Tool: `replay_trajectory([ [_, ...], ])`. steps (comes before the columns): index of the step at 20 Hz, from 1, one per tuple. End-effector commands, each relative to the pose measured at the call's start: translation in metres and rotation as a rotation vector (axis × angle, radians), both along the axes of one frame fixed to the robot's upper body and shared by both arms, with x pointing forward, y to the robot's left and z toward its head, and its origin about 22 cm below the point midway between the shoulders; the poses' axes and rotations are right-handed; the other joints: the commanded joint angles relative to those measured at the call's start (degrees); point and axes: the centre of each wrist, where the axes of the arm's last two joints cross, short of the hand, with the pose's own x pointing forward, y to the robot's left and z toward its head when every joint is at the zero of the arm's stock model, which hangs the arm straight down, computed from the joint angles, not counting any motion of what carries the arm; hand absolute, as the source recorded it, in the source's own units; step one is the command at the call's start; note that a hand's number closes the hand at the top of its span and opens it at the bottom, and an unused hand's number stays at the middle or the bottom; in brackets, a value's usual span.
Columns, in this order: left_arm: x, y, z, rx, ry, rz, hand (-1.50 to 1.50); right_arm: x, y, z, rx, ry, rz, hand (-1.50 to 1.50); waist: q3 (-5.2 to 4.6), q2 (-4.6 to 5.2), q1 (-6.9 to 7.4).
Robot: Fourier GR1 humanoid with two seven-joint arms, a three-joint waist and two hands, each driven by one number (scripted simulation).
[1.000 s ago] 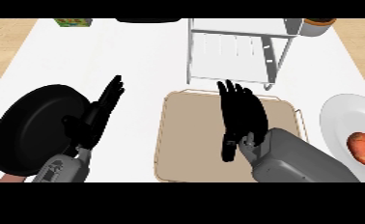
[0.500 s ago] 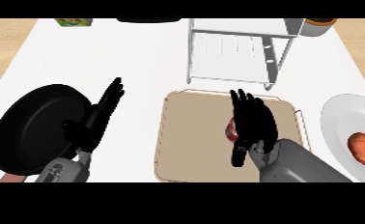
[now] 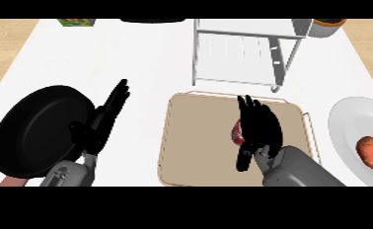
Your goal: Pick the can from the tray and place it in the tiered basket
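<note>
Right hand [image 3: 256, 127] has shifted right and nearer over the tray [image 3: 197, 144] since a second ago, uncovering the can [image 3: 238, 131] at its left edge; fingers straight, nothing grasped; can on tray; left hand [image 3: 105, 114] resting open; basket [image 3: 244, 55] waits; grasp pending.

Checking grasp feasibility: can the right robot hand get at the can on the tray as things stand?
Probably yes: the right robot hand hangs over the tray, directly beside the can, with nothing between them.
</note>
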Motion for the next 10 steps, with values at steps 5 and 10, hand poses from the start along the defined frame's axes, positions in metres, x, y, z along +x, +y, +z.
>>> replay_trajectory([
  [5, 0.007, -0.01, 0.022, -0.009, 0.009, 0.002, 0.0, 0.003, 0.018, -0.028, 0.035, -0.096, -0.01, 1.5, 0.04, 0.06, 0.27],
  [10, -0.019, -0.003, -0.01, 0.006, -0.016, 0.003, 0.0, 0.008, 0.017, -0.018, 0.052, -0.115, 0.011, 1.5, 0.02, 0.04, 0.24],
])
